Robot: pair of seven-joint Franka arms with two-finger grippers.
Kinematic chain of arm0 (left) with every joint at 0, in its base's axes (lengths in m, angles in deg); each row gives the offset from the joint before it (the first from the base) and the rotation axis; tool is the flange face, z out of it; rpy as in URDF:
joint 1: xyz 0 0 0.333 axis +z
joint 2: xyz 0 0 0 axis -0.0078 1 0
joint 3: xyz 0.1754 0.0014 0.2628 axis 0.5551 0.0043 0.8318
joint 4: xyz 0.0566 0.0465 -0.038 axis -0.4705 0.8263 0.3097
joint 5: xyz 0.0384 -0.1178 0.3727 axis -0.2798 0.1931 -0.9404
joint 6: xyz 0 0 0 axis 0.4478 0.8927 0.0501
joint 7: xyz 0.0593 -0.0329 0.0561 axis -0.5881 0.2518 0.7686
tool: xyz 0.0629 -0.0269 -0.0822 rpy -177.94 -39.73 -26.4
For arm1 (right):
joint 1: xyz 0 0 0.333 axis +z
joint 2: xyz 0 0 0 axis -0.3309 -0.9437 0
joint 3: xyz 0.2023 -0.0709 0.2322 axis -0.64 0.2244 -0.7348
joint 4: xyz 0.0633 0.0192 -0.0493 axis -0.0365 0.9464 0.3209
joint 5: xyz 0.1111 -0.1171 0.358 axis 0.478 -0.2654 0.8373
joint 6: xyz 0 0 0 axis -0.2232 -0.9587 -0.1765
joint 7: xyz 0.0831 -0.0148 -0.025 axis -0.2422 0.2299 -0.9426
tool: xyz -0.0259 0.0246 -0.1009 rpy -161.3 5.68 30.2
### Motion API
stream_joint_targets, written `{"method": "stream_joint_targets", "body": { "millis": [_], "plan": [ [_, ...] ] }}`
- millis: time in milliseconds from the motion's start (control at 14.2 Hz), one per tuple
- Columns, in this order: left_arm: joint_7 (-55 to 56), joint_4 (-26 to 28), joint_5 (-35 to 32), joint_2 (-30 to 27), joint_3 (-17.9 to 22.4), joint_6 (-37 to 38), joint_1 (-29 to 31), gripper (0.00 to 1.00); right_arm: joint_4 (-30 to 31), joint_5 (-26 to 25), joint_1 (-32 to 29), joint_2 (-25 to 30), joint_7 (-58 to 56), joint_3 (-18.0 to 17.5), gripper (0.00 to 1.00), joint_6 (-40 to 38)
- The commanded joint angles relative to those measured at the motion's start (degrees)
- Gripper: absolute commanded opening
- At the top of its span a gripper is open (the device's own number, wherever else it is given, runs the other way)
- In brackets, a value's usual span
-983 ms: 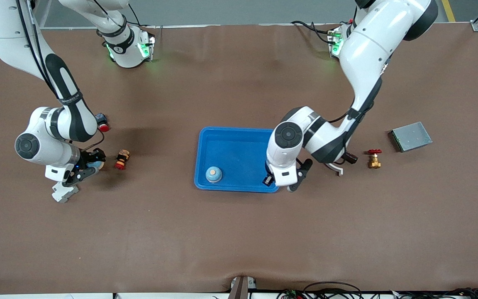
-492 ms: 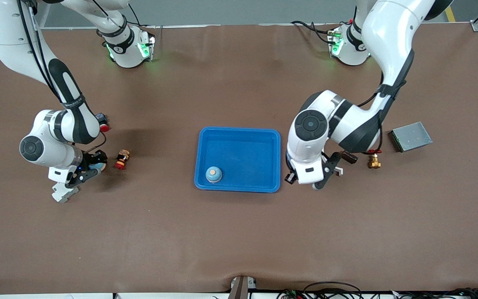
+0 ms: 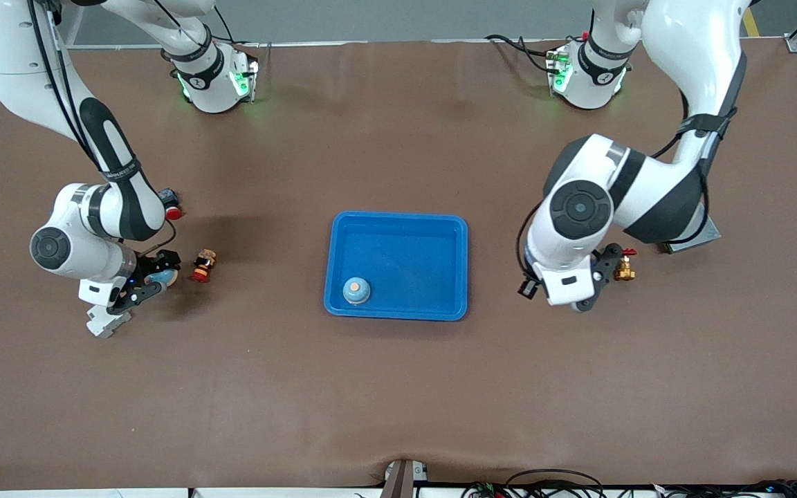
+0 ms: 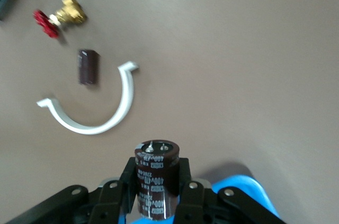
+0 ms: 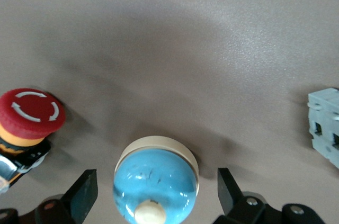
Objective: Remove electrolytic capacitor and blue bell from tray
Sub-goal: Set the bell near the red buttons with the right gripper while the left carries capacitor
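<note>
A: Where's the capacitor (image 4: 155, 177)?

B: Clamped upright in the left tool (image 4: 157, 195), off the tray (image 3: 398, 221), over bare desk (image 3: 398, 387) beside the valve (image 3: 623, 266).

A: And the right tool (image 5: 153, 192)?

B: Spread wide around a blue bell (image 5: 155, 180) on the desk by the red button (image 5: 30, 115), holding nothing. Another bell (image 3: 356, 290) sits in the tray's near corner.

A: Risks?

B: Released high, the capacitor could topple and roll into the white bracket (image 4: 95, 108). Lifting crookedly, the right tool could clip its bell.

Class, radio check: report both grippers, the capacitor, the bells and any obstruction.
Left gripper shut on capacitor, clear of tray. Right gripper open around a blue bell on table. Second bell in tray. No obstruction.
</note>
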Motion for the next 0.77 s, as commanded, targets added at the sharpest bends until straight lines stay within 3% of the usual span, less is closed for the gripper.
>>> {"method": "stream_joint_targets", "body": {
  "millis": [0,351,702],
  "plan": [
    [-5.98,7.59,1.1,-4.46,-0.09,0.37,3.88,0.0,-1.66,-0.55,-0.7,3.87,1.17,-0.58,1.0,-6.73],
    [-18.65,16.3,0.31,-7.02,-0.09,-0.76,12.58,0.0,-3.07,-0.02,4.3,10.9,19.95,-1.55,1.0,-16.41],
    [-29.96,20.1,-0.57,-6.5,-0.18,-5.76,21.45,0.0,-4.3,0.15,12.9,13.29,43.85,-1.72,1.0,-18.09]
  ]
}}
